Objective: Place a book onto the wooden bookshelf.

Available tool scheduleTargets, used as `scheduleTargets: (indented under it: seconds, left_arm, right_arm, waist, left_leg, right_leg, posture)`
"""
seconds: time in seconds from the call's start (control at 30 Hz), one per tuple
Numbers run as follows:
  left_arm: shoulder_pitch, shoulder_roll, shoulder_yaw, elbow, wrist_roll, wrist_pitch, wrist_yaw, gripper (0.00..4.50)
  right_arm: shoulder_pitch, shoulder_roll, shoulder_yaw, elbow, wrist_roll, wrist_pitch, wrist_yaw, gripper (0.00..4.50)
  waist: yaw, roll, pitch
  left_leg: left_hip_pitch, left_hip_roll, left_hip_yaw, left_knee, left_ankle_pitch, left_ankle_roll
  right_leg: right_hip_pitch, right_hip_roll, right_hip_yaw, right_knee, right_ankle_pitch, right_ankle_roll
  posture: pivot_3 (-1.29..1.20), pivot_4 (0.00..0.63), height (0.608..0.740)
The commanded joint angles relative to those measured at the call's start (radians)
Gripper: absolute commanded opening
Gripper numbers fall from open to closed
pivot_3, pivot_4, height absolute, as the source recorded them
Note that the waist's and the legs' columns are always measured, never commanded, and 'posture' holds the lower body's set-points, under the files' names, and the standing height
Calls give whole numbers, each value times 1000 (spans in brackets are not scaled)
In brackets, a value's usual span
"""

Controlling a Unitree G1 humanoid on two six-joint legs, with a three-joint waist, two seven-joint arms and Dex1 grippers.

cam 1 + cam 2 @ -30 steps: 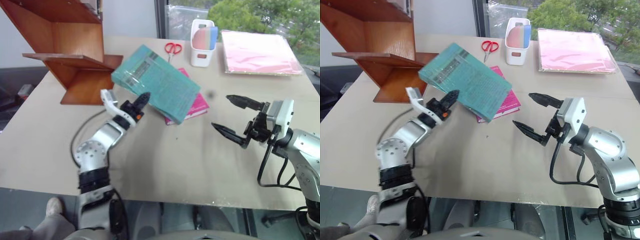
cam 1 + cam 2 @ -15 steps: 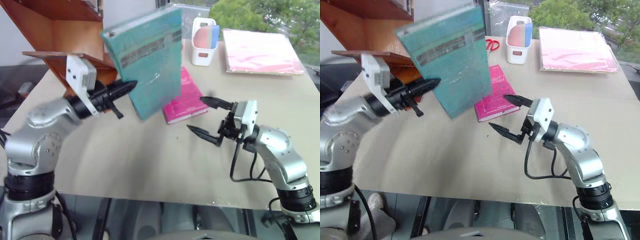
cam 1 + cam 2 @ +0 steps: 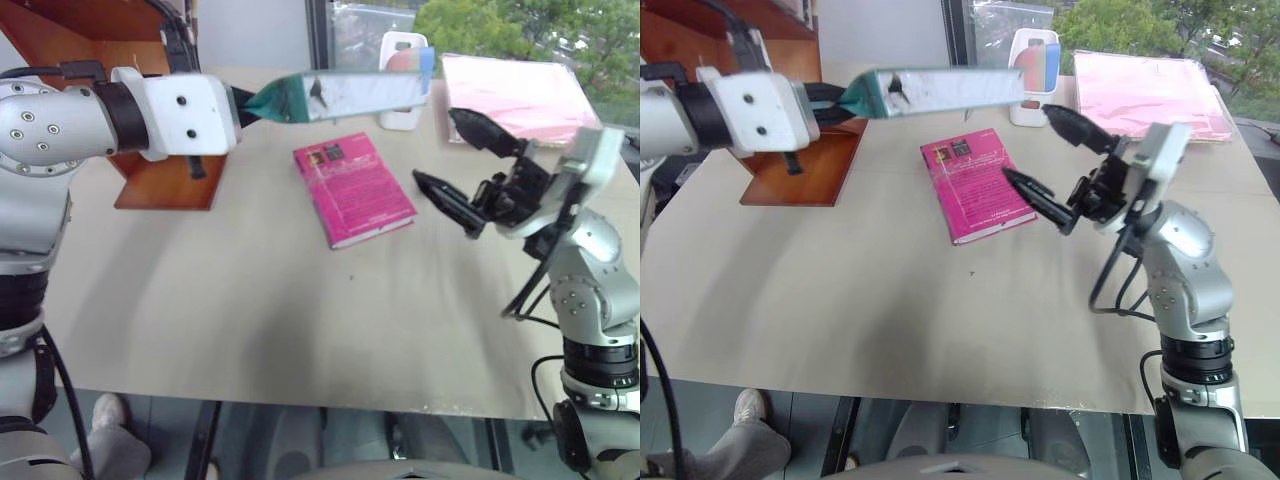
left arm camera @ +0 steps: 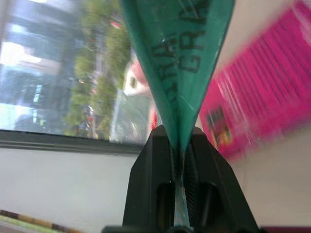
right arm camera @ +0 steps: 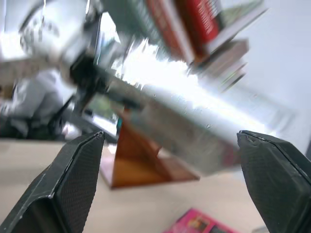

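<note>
The left tool [image 4: 179, 150] is clamped on the teal-green book [image 3: 340, 96], gripping it at one end by the cover; the left wrist view shows both black fingers [image 4: 150, 170] pressed flat against the cover with no gap. The book is held in the air above the counter [image 3: 300, 320], lying roughly level and seen edge-on, so its white page edges face the head camera. Its far end reaches in front of the white holder [image 3: 403, 118] at the back of the counter.

Under the raised book, a magenta-pink book [image 3: 353, 189] lies flat on the counter, apart from the teal one. The wooden bookshelf [image 3: 160, 180] stands at the back left of the counter, behind the left arm, its reddish-brown base partly hidden by the white wrist housing.

The right tool [image 3: 458, 160] hovers above the counter to the right of the pink book, its two black fingers spread wide apart and holding nothing. It points toward the free end of the raised book; in the right wrist view the book's page edges lie between the two fingers without touching either. A flat pink folder [image 3: 520, 100] rests at the back right of the counter.
</note>
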Motion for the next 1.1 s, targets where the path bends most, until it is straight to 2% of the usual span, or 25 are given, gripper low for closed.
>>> scheduleTargets:
  seconds: [0.03, 0.23, 0.4, 0.53, 0.67, 0.8, 0.93, 1.1]
  left_arm:
    - [-57, 80, 27, 50, 61, -43, -72, 22]
    - [-128, 149, 49, 128, 133, -148, -112, 22]
    - [-284, 74, 21, 138, 101, -146, -151, 22]
    - [-370, 87, -12, 219, 152, -193, -213, 22]
    - [-339, 170, -10, 254, 175, -178, -314, 22]
    - [-235, 287, 6, 329, 267, -173, -314, 22]
    - [-141, 328, 1, 435, 360, -255, -204, 22]
    - [-89, 303, -27, 596, 429, -357, -61, 22]
  right_arm:
    - [-28, -2, -38, -2, 56, 7, 0, 4500]
    - [-45, 56, 11, 64, 1, -52, 6, 4500]
    - [-79, 108, 41, 116, -33, -97, 18, 4500]
    - [-102, 128, 46, 145, -39, -116, 30, 4500]
    - [-108, 135, 46, 169, -43, -133, 47, 4500]
    - [-118, 148, 52, 176, -43, -137, 48, 4500]
    - [-132, 156, 58, 185, -53, -144, 50, 4500]
    - [-169, 169, 75, 210, -77, -158, 55, 4500]
  waist:
    - [-2, 0, 1]
    - [-6, 0, 2]
    - [-2, 0, 3]
    - [1, 0, 3]
    - [-6, 1, 3]
    - [-14, 1, 4]
    - [-18, 0, 3]
    - [-28, 0, 3]
  left_leg:
    - [0, 0, 0, 0, 0, 0]
    - [0, 2, 2, 0, 0, 0]
    - [-1, 3, 3, 1, 0, 0]
    - [-1, 2, 3, 2, 0, 0]
    - [0, 3, 3, 1, 0, 0]
    - [-1, 4, 5, 1, 0, 0]
    - [-1, 4, 5, 1, 0, 0]
    - [1, 4, 7, 2, 0, 0]
  right_leg:
    - [0, 0, 0, 0, 0, 0]
    - [-1, 2, 2, 1, 0, 0]
    - [-3, 3, 2, 2, 0, 0]
    - [-3, 2, 3, 2, 0, 0]
    - [-3, 2, 3, 3, 0, 0]
    - [-5, 2, 5, 3, 0, 0]
    - [-5, 2, 4, 4, 0, 0]
    - [-5, 2, 6, 7, 0, 0]
  posture:
    - [0, 150, 740]
    - [0, 150, 740]
    - [0, 150, 740]
    - [0, 150, 740]
    - [0, 150, 740]
    - [0, 150, 740]
    - [0, 150, 740]
    - [0, 150, 740]
